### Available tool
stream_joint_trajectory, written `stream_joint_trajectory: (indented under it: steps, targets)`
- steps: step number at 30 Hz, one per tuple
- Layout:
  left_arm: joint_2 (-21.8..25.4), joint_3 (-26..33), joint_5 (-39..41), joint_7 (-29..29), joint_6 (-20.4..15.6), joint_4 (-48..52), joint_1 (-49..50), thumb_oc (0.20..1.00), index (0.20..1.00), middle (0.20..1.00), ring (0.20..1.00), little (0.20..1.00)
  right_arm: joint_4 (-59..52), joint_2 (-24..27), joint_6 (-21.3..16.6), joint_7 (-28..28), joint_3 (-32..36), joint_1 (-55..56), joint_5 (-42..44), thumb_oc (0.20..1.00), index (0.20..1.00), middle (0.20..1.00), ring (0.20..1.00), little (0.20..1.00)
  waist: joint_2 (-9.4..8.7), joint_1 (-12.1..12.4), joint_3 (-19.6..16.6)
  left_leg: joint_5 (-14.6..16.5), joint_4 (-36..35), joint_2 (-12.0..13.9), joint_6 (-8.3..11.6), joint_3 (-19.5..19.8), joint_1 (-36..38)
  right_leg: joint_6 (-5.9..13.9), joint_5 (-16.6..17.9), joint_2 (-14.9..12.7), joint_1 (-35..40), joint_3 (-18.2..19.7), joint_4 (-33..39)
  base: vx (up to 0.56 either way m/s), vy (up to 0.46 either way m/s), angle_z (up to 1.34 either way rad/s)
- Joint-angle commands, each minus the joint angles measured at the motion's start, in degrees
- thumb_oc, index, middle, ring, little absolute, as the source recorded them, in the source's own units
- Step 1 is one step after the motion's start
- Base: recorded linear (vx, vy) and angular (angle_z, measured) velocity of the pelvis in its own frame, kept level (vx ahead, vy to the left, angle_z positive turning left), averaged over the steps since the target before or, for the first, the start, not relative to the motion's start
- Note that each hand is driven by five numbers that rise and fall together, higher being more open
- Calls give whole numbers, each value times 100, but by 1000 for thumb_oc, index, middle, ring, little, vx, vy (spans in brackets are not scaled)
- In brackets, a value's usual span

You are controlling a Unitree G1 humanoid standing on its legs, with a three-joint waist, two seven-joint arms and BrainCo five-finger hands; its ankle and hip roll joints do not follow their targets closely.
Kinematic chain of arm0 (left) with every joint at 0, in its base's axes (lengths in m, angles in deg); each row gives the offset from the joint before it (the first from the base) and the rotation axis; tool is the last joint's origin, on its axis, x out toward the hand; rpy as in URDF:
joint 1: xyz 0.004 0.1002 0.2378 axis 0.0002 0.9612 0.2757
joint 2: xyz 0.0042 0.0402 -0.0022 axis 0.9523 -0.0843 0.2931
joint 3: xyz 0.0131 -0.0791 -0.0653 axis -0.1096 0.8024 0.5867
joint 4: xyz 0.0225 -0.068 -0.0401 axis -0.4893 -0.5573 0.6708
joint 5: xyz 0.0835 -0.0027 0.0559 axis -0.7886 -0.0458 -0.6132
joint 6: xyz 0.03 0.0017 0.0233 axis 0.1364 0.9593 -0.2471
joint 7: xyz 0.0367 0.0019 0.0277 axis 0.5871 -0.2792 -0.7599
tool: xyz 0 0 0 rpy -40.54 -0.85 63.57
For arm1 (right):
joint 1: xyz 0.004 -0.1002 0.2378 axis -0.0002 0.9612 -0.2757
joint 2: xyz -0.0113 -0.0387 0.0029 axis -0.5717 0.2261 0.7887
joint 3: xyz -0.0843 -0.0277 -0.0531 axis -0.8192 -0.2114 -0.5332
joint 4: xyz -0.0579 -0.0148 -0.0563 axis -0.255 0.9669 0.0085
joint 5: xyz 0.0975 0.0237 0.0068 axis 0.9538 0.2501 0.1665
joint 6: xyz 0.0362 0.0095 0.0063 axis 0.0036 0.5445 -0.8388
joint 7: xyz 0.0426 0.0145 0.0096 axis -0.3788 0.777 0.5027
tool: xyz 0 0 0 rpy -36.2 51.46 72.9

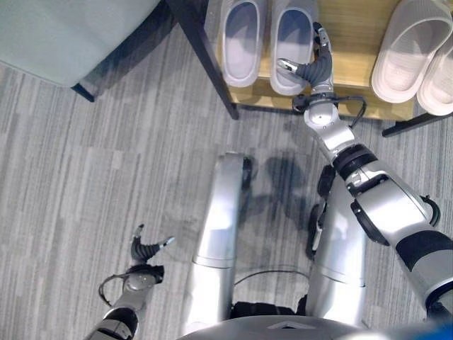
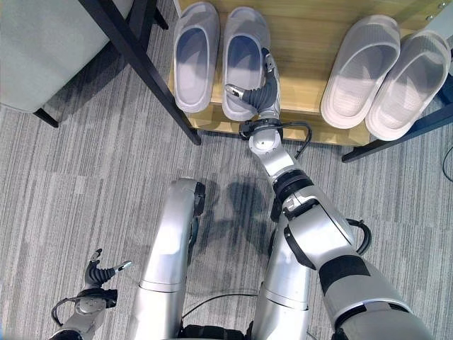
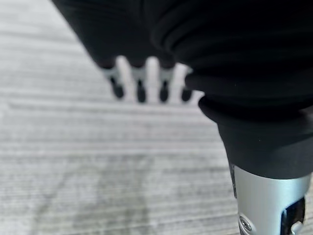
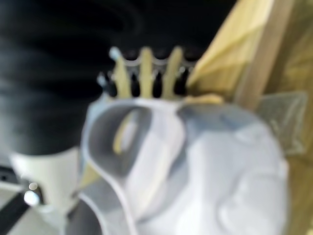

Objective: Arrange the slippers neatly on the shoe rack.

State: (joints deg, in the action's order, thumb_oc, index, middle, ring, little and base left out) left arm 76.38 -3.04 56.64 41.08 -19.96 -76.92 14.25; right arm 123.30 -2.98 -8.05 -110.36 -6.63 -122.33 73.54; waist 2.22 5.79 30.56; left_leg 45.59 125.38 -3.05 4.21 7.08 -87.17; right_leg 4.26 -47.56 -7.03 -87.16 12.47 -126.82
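Note:
Two light grey slippers stand side by side on the wooden shoe rack shelf (image 1: 354,28), toes pointing away: the left one (image 1: 241,42) and the right one (image 1: 290,35). My right hand (image 1: 315,71) is at the right grey slipper's heel. Its thumb lies over the heel opening and its fingers (image 4: 146,68) run along the outer side wall, open around that wall of the slipper (image 4: 220,171). A second pair of pale cream slippers (image 2: 357,71) sits further right on the same shelf. My left hand (image 1: 145,249) hangs low over the carpet, open, with its fingers (image 3: 146,81) relaxed and holding nothing.
The rack's black frame leg (image 1: 205,57) slants down to the left of the grey pair, and another black bar (image 2: 396,134) crosses below the cream pair. A grey upholstered seat (image 1: 71,35) stands at the far left. Grey striped carpet (image 1: 106,177) covers the floor.

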Motion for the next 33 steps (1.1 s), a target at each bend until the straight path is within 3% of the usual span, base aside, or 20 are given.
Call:
stream_joint_trajectory:
  steps: [1,19,33]
  targets:
    - [306,-489,-28,-54,-67,-215,45,1000,1000,1000,1000,1000,-78,-200,-131,188,-154,-402,177,1000,1000,1000,1000,1000,-147,342,-77,137,159,-15,-21,218,-278,-469,987,-331,408,673,-706,0,0,0]
    - [299,-506,9,-35,0,-370,-31,1000,1000,1000,1000,1000,-148,-532,-354,286,-16,-450,866,1000,1000,1000,1000,1000,-132,321,-77,152,230,12,-7,188,-278,-466,1002,-313,397,700,-756,0,0,0]
    - [245,-472,-36,-179,86,-378,-97,1000,1000,1000,1000,1000,-585,-756,-344,-15,153,-24,655,1000,1000,1000,1000,1000,-114,281,-77,174,279,24,-31,130,-278,-445,1018,-308,407,738,-786,0,0,0]
